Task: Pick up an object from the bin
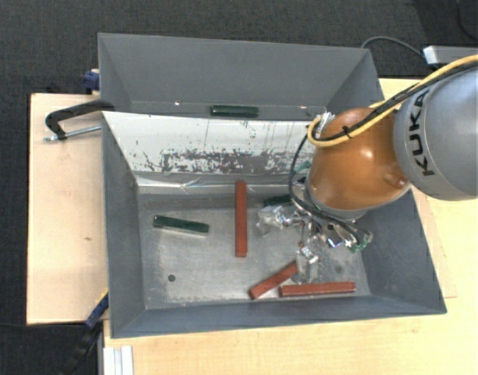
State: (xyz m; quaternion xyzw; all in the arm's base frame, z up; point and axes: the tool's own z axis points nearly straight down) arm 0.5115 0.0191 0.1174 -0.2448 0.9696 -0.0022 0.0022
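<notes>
Hand hangs low over the near-right part of the bin, tip just above the far end of the short red-brown stick. That stick lies slanted, its right end meeting the long red-brown stick along the near wall. How far the hand is open - cannot tell; nothing visibly held. Both sticks look rigid, light, smooth-sided and probably not fragile - best pinched across the narrow width near mid-length, since an end grip would likely let it swing. Arm comes in from the right, orange wrist cover above, hand pointing down. Third red-brown stick and dark green stick lie well apart to the left
</notes>
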